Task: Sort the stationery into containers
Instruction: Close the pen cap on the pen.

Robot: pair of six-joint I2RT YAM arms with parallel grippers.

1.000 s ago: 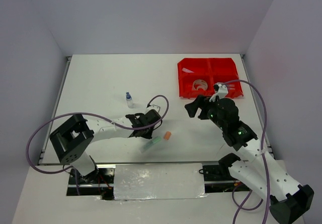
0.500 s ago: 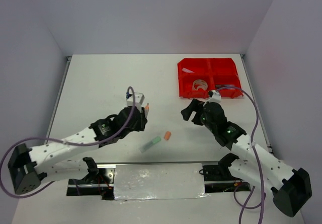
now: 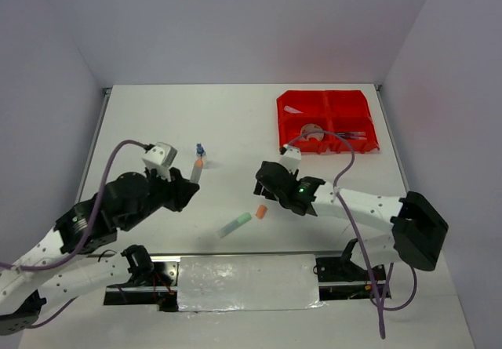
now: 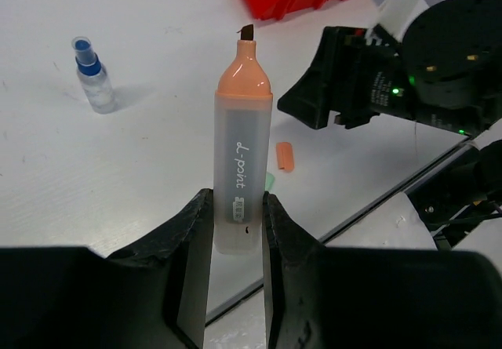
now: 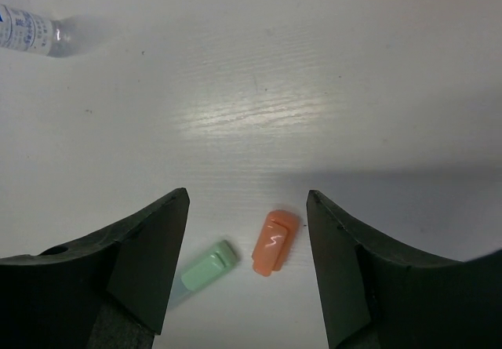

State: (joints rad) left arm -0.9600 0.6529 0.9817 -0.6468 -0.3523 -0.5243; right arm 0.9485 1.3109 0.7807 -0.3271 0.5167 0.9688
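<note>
Here I see the orange highlighter [image 4: 243, 169] uncapped: a frosted, see-through barrel with white lettering, a peach-orange shoulder and a dark chisel tip. It stands out straight from the left claw [image 4: 235, 208], lifted clear of the table [image 3: 157, 121], its tip toward the small blue-capped bottle [image 4: 92, 76]. The left claw is clamped on the barrel's lower end, one finger on each flat side. The right claw [image 5: 247, 200] has its fingers spread wide apart and holds nothing. Seen between them on the table lie the orange cap [image 5: 274, 241] and, just beside it, a green highlighter [image 5: 205, 267]; I cannot tell how high the claw sits above them. The red bins [image 3: 280, 121] stand at the far right corner.
</note>
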